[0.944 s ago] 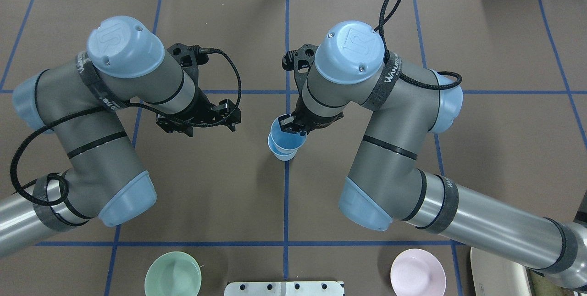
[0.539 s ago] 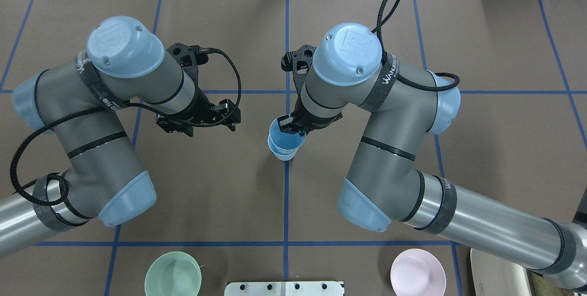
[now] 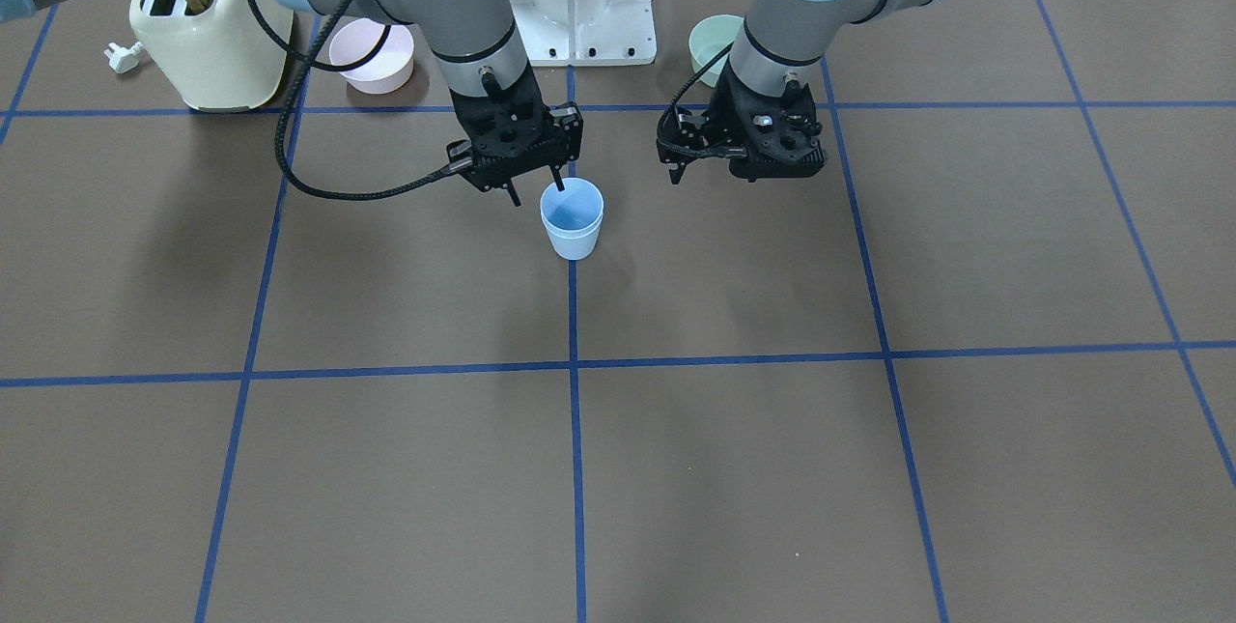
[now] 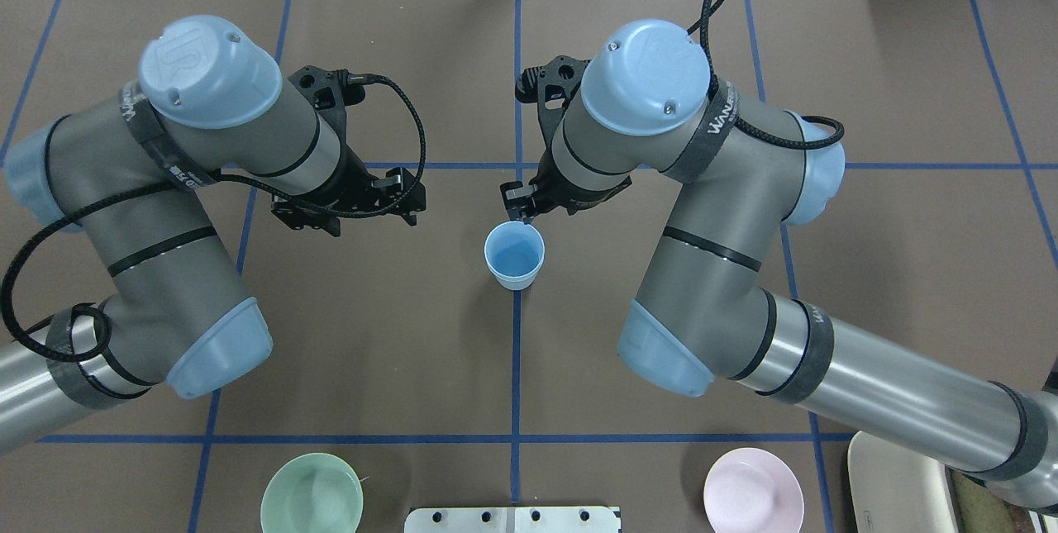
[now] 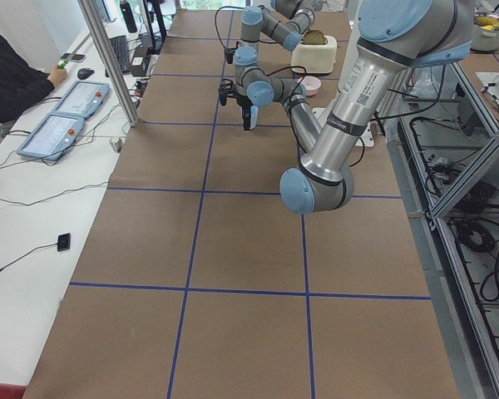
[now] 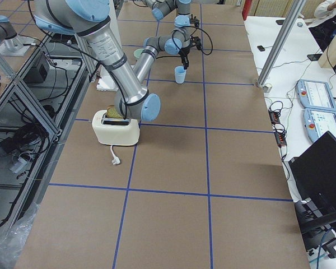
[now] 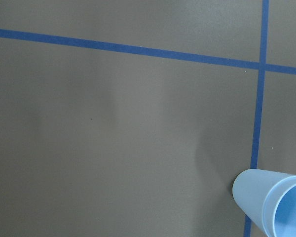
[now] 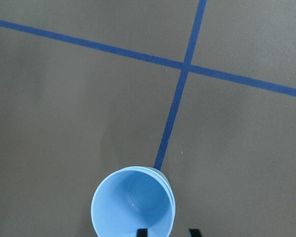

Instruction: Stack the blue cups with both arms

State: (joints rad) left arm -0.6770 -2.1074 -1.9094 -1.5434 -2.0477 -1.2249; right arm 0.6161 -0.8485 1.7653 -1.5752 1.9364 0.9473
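The blue cups (image 4: 514,256) look smooth plastic; the table cover (image 4: 372,335) is matt.

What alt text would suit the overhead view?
Two light-blue cups, one nested in the other, stand mid-table on a brown mat with blue lines. The right pincer hangs by their far rim, the left pincer farther off. A green bowl and a pink bowl sit at the near edge.

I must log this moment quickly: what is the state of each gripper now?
Left gripper: open, holding nothing.
Right gripper: open, holding nothing, close by the rim of the blue cups.
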